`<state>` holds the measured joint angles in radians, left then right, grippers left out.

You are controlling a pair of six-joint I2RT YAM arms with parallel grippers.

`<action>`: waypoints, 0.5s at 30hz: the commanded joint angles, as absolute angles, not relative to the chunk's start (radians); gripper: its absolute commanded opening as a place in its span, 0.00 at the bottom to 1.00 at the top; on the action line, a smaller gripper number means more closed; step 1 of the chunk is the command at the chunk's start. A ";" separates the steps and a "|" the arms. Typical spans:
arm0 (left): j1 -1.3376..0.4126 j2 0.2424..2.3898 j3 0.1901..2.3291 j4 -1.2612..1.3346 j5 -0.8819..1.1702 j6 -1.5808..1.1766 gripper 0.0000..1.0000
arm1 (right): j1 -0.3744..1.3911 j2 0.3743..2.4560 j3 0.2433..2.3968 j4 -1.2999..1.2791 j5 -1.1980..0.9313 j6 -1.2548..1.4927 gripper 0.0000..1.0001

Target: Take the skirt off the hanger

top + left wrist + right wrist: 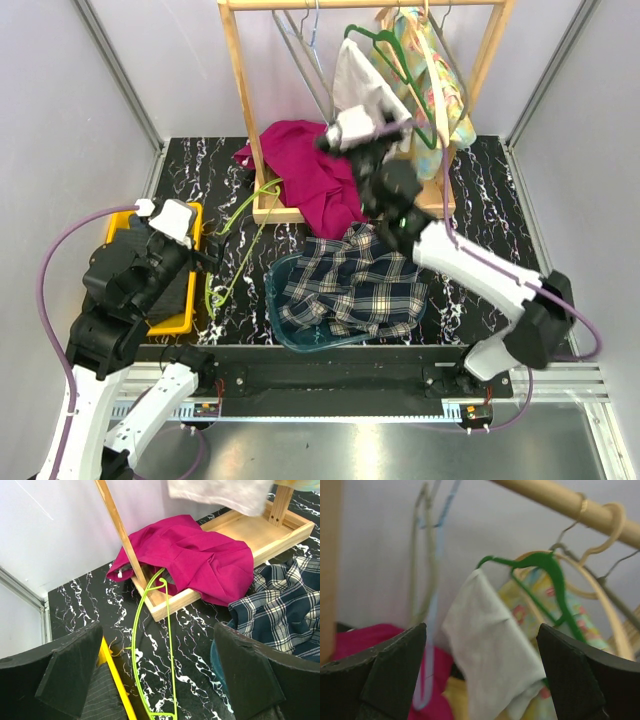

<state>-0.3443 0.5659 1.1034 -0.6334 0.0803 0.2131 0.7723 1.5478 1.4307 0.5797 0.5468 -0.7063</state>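
while the pale skirt (pixel 490 645) drapes from the green hanger (pixel 542 560) on the rail (pixel 555 497), the right gripper (pixel 481 627) faces it, fingers apart (seemingly lining up a grasp); the left gripper (pixel 157 627), likewise spread, hovers high near the yellow bin (pixel 112 670).

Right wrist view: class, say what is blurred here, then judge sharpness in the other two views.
Right wrist view: soft throughout; white cloth skirt, green plastic hanger and round wooden rail all out of focus. Left wrist view: crisp on the magenta fabric garment; the skirt at the top edge is smeared. Top external view: sharp, except blur on the right arm by the skirt.
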 commanded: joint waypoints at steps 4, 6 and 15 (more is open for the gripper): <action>-0.339 0.561 1.097 -0.580 0.087 0.226 0.99 | 1.031 1.304 1.178 0.534 0.589 -0.517 1.00; -0.339 0.560 1.098 -0.578 0.084 0.226 0.99 | 1.049 1.305 1.143 0.486 0.581 -0.499 1.00; -0.339 0.551 1.101 -0.586 0.078 0.224 0.99 | 0.987 1.586 1.198 0.446 0.563 -0.479 1.00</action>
